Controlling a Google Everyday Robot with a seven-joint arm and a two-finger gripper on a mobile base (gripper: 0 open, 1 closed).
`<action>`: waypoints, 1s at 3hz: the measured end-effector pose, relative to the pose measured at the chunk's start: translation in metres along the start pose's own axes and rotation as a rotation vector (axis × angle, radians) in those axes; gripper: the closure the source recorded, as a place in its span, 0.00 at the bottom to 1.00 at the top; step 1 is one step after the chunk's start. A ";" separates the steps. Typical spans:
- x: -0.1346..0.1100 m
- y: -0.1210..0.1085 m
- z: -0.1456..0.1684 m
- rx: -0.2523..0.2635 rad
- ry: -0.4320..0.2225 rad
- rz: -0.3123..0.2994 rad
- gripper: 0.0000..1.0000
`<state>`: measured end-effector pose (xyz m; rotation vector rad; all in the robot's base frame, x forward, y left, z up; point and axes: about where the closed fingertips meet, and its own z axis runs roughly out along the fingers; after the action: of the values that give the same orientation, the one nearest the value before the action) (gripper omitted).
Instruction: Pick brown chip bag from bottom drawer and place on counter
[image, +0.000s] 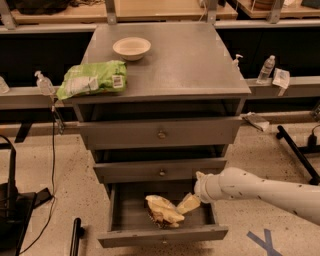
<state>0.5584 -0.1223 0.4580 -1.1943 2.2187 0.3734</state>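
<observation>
The brown chip bag (161, 210) lies crumpled on the floor of the open bottom drawer (162, 236), near its middle; it shows pale cream edges and a dark brown patch. My gripper (189, 203) is down inside the drawer at the bag's right side, close to it or touching it. The white arm (250, 189) reaches in from the right. The grey metal counter (185, 60) is the top of the cabinet, above the drawers.
A bright green chip bag (92, 79) lies at the counter's left front and a white bowl (131, 47) at its back. Two shut drawers with knobs (161, 134) sit above the open one. Bottles (265, 69) stand on the side ledges. Black equipment (10, 200) stands at the left.
</observation>
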 end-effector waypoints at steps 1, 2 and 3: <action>0.006 0.007 0.054 -0.048 -0.067 -0.019 0.00; 0.015 0.010 0.086 -0.030 -0.024 -0.023 0.00; 0.020 0.004 0.092 -0.015 -0.002 -0.020 0.00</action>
<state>0.5800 -0.0878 0.3730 -1.2219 2.2042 0.3835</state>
